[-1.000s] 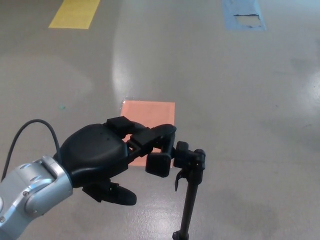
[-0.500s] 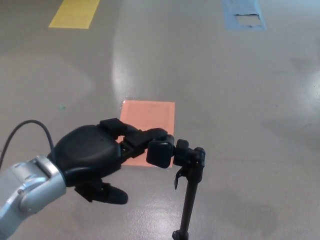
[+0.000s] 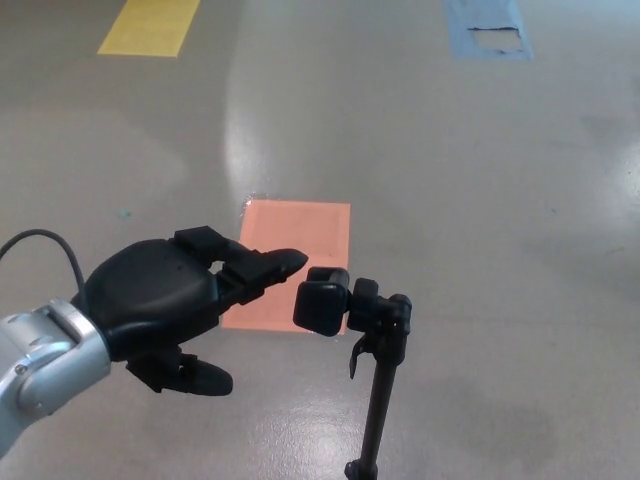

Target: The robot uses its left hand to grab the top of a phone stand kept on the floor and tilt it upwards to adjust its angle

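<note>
One arm in view: left only, entering from lower left; right hand out of frame.
Floor: grey, glossy, spread beneath and beyond the hand on every side, with a pale glare streak ahead of the fingers.
Left forearm: silver casing behind the hand, with a thin black cable looping up behind the wrist.
Left hand: black, palm down, hovering above the floor; fingers stretched forward and spread from the thumb, which juts out underneath; holding nothing, tips just short of the stand's head, a small gap showing between them.
Orange patch: flat rectangle on the floor, partly hidden under the fingers, reaching ahead of them.
Phone stand: black, just right of the fingertips and apart from them; thin pole running down to the bottom edge of the frame, lower right of the hand.
Stand head: blocky black clamp on top of the pole, nearest the fingertips, joined to a knuckle on its far side.
Yellow marking: far ahead of the hand, upper left.
Blue marking: far ahead, well off to the right, with a worn grey spot in its middle.
</note>
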Controlling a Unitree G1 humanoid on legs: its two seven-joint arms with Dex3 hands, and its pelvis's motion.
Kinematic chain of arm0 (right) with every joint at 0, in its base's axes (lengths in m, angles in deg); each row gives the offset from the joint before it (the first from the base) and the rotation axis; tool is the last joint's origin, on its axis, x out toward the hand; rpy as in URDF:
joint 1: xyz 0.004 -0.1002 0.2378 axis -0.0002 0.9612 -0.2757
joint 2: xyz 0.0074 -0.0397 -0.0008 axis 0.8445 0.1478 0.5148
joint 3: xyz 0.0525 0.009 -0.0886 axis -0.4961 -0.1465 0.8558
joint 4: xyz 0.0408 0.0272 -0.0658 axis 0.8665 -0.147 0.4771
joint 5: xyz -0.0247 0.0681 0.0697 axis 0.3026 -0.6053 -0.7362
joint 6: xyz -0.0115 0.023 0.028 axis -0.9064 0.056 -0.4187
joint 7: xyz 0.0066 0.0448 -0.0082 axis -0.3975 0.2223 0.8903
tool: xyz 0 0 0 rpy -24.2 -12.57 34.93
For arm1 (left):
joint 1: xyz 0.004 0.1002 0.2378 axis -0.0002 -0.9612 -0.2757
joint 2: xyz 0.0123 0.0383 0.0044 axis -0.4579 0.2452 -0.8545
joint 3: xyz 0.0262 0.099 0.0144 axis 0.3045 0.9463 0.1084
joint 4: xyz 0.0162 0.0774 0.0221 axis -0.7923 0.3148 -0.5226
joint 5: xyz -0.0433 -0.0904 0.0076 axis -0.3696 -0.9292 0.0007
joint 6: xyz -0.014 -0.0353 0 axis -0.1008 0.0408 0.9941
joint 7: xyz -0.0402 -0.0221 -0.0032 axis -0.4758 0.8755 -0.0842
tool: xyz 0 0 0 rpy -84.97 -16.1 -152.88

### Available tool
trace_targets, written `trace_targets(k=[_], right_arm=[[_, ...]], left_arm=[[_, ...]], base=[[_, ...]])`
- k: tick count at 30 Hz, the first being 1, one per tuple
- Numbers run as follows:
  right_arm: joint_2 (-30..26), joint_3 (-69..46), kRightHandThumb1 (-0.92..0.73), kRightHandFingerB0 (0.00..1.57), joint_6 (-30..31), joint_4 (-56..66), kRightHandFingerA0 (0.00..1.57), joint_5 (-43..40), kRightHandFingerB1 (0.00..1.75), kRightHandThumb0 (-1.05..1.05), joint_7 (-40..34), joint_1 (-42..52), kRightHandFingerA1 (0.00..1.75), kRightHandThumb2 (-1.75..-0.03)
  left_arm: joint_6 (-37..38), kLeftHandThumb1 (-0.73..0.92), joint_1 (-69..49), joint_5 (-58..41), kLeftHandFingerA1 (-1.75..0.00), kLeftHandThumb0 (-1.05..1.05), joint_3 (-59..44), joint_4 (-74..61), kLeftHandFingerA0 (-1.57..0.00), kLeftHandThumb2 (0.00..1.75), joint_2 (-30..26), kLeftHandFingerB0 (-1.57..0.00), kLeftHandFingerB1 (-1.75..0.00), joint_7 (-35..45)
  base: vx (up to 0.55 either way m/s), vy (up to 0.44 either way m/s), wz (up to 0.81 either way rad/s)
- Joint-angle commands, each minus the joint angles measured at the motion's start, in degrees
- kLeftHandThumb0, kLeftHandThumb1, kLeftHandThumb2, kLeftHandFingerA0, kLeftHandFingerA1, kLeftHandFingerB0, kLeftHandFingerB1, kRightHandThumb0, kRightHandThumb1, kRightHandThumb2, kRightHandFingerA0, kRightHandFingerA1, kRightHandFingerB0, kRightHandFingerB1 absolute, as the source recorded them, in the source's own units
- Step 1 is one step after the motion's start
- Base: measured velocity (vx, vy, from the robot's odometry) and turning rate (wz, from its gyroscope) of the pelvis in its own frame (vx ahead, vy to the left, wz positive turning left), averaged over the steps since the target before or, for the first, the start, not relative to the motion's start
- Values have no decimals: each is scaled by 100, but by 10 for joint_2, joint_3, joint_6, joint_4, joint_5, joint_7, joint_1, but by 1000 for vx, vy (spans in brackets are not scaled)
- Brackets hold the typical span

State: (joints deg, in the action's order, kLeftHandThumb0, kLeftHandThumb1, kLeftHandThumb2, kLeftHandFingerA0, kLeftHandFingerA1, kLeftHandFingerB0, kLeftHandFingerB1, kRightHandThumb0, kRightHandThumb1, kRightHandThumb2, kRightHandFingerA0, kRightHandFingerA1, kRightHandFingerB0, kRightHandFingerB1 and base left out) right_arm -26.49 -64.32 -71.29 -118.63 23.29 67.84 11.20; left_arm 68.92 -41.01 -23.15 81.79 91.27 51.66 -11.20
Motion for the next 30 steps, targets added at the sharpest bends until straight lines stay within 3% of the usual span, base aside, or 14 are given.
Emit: trace_targets(k=[1,2,3,5,6,7,8,16,17,18,26,27,29,30], right_arm=[[-12,-3,-62,17,2,0,27,-2,46,-64,2,-10,53,-94],[-11,-6,-62,15,4,0,26,-4,45,-63,2,-12,53,-94],[-11,-6,-62,15,5,0,26,-5,45,-63,2,-13,53,-94],[-11,-8,-62,17,5,0,25,-6,45,-63,5,-15,53,-93],[-12,-7,-79,24,4,0,31,-4,33,-61,5,-16,42,-63],[-12,-5,-79,24,3,0,31,-2,33,-61,5,-16,42,-63],[-13,-4,-62,13,3,0,22,-1,45,-65,7,-17,52,-95],[-13,-5,-61,16,1,0,24,-3,46,-63,9,-14,52,-94],[-13,-3,-62,17,2,0,26,-1,46,-64,7,-15,53,-95],[-13,-2,-62,17,2,0,26,-1,46,-64,7,-15,53,-95],[-11,-4,-62,17,6,-1,25,-2,45,-63,4,-14,53,-94],[-10,-7,-78,24,8,-1,32,-5,33,-60,5,-16,43,-63],[-11,-7,-77,24,7,-1,31,-5,32,-60,7,-16,43,-63],[-12,-7,-61,17,5,-1,24,-4,46,-63,9,-16,53,-93]], left_arm=[[3,57,2,18,-42,-81,4,3,-14,92,-4,-2,-18,-10],[1,70,4,18,-30,-82,4,4,-20,65,-3,0,-18,-8],[1,70,5,18,-30,-82,5,4,-20,65,-3,0,-18,-8],[-1,57,8,17,-42,-81,4,3,-13,92,-2,-2,-18,-4],[1,57,10,17,-42,-81,5,5,-13,91,-2,-2,-18,-5],[2,57,11,17,-42,-81,5,6,-13,91,-2,-2,-18,-7],[3,71,11,15,-29,-79,4,7,-19,62,0,0,-19,-6],[-5,69,23,7,-31,-80,-2,4,-19,64,8,0,-18,-4],[-1,56,25,6,-42,-80,-2,8,-13,90,9,-2,-18,-9],[0,56,26,6,-42,-80,-3,9,-13,90,9,-2,-18,-10],[-5,56,28,9,-42,-80,0,10,-13,90,14,-2,-19,-7],[-7,56,30,8,-42,-80,0,10,-13,89,16,-3,-19,-4],[-11,56,31,7,-41,-80,1,8,-12,90,17,-3,-19,1],[-17,70,31,8,-30,-79,1,3,-19,63,17,0,-18,8]], base=[[0,0,0],[0,0,0],[0,0,0],[0,0,0],[0,0,0],[0,0,0],[0,0,0],[0,0,0],[0,0,0],[0,0,0],[0,0,0],[0,0,0],[0,0,0],[0,0,0]])
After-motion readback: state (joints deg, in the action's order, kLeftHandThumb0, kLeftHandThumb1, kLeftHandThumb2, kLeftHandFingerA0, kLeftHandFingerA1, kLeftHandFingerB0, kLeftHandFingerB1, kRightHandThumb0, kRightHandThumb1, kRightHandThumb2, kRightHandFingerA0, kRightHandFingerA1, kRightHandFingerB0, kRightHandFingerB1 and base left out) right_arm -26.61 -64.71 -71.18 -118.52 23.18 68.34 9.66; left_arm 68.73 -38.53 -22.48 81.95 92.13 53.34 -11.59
